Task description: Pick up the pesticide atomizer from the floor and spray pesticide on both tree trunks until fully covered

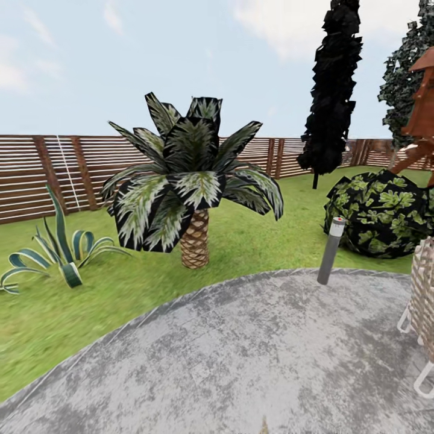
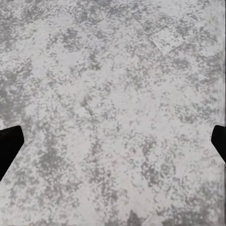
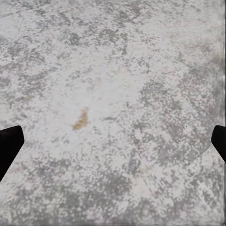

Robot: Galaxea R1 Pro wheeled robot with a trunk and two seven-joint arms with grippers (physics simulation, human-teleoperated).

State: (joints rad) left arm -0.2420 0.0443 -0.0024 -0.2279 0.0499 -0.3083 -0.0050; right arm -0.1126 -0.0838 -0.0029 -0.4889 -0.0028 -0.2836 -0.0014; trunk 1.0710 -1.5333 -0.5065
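A: Jaws first: on the left gripper (image 2: pixel 113 141) they stand wide apart, each dark fingertip (image 2: pixel 9 146) at an edge of the wrist view, with nothing between them but grey paving (image 2: pixel 113 84). The right gripper (image 3: pixel 113 141) is the same, spread and empty over speckled stone.

B: And the atomizer?

A: I can't place it. The head view has a short palm (image 1: pixel 193 199), a striped agave (image 1: pixel 60 253), a round bush (image 1: pixel 380 211), a bollard light (image 1: pixel 331 250) and the slat fence (image 1: pixel 36 175).

B: Which arm is nearer, then?

A: Can't tell. 2 tall dark trees stand far off, ahead and to the right, so I'd judge the robot must turn and search the floor (image 1: pixel 72 313) first.
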